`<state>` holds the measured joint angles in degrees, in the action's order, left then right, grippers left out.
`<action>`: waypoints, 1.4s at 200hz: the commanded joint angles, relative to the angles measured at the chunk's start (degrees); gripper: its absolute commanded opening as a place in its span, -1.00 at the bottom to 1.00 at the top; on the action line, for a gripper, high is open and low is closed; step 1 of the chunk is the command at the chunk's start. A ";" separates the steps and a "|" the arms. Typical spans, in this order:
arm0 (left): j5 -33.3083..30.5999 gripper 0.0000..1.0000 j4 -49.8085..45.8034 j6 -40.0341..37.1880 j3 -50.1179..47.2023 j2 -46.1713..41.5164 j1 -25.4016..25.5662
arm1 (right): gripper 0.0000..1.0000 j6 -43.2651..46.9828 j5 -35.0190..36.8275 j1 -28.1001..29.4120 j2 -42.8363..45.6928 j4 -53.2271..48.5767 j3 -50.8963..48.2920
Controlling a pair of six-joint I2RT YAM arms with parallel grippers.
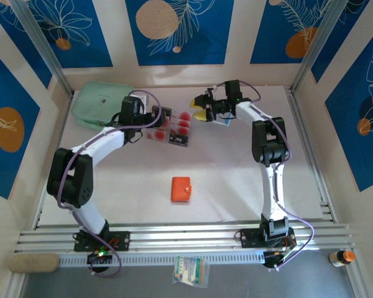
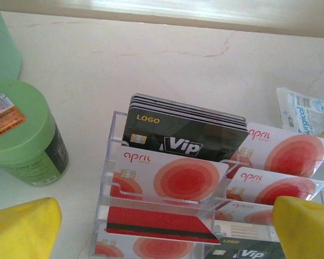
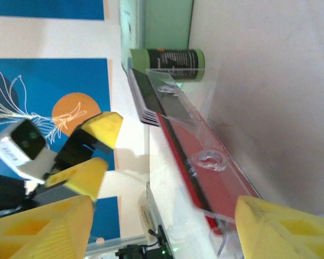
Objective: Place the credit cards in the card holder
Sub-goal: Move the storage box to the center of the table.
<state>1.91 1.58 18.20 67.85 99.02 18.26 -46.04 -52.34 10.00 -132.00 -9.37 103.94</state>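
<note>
Clear rack (image 2: 151,204) at eleven o'clock holds the credit cards (image 2: 186,181); left gripper (image 2: 164,229), spread wide, should probably pinch just one.

Green jar (image 2: 21,132) beside card rack (image 2: 105,162); table (image 1: 236,180) around card holder (image 1: 181,189) open.

The left arm (image 1: 105,146), at 9 o'clock, and the right arm (image 1: 271,186), at 3 o'clock, share slim white links, bulky black joint housings and looping purple cables. The left hand (image 2: 164,208) and the right hand (image 3: 164,205) both end in blunt yellow wedges
</note>
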 commanded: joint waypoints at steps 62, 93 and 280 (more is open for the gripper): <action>7.57 1.00 4.82 -4.47 2.29 10.57 -2.35 | 0.45 12.16 14.61 -4.40 28.76 -8.42 -18.94; 8.40 1.00 4.83 -5.18 3.92 13.09 -2.62 | 0.47 17.31 23.14 -3.08 38.76 -13.66 -26.79; 14.73 1.00 14.87 2.92 -4.88 11.30 1.17 | 0.81 17.47 32.93 4.51 63.84 -15.03 -49.87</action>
<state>14.81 16.23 19.40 65.45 112.51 17.30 -26.79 -15.00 12.78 -67.42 -27.38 56.03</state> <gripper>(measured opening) 0.998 0.929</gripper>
